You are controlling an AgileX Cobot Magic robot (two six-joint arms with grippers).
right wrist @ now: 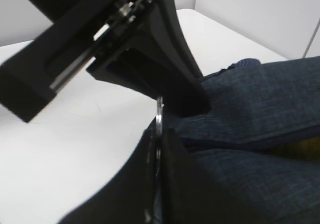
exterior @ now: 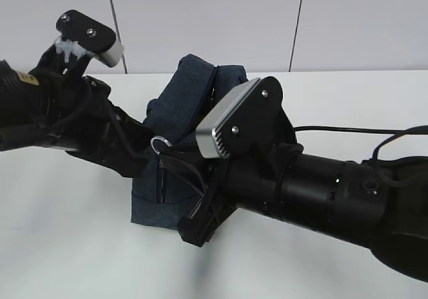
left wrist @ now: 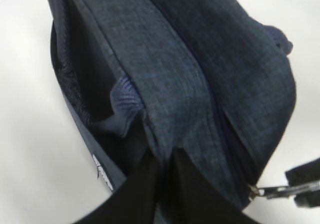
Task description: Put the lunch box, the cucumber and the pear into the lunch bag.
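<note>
lunch bag (exterior: 190,105): at table's (exterior: 67,232) middle
left gripper (left wrist: 162,159): pinched bag fabric
right gripper (right wrist: 159,134): pinched ring pull (right wrist: 159,115)

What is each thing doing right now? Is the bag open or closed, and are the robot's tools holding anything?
lunch bag: sitting on the table, zipper looks partly open.
ring zip pull: pinched by the right tool.
left tool: shut on a fold of the bag's fabric.
right tool: shut on the ring zip pull.
table: white, holding the bag.
</note>
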